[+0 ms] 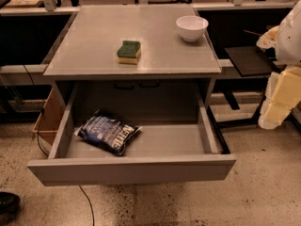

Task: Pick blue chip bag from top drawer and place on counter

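Observation:
The blue chip bag (109, 132) lies flat in the left half of the open top drawer (131, 169), with its white lettering facing up. The drawer is pulled out fully toward me under the grey counter (94, 41). My arm hangs at the right edge of the view, with the pale gripper (275, 105) pointing down beside the table. It is well to the right of the drawer, above the floor and far from the bag. It holds nothing that I can see.
A green-and-yellow sponge (129, 52) sits mid-front on the counter and a white bowl (191, 28) at its back right. A black side shelf (249, 60) juts out right of the table. A wooden box (48, 119) and cables stand at the left.

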You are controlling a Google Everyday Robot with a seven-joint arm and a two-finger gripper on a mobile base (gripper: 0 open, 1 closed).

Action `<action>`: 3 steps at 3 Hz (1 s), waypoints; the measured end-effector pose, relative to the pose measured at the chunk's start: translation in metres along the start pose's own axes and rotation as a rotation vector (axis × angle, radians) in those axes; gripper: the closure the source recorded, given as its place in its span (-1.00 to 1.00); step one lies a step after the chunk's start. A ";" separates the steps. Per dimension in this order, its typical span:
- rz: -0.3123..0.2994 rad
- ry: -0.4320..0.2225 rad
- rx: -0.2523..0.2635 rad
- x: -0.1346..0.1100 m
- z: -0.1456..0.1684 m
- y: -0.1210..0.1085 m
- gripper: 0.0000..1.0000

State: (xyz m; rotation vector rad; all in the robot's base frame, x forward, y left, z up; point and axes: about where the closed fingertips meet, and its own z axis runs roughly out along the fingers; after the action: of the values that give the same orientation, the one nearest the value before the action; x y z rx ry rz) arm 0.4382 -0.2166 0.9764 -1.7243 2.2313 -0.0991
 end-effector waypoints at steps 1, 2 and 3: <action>0.000 0.000 0.000 0.000 0.000 0.000 -1.00; -0.032 -0.021 -0.018 -0.016 0.025 0.002 -1.00; -0.045 -0.076 -0.094 -0.051 0.094 0.012 -1.00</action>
State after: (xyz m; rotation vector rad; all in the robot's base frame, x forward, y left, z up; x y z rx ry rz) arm 0.4652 -0.1518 0.8947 -1.7959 2.1754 0.0614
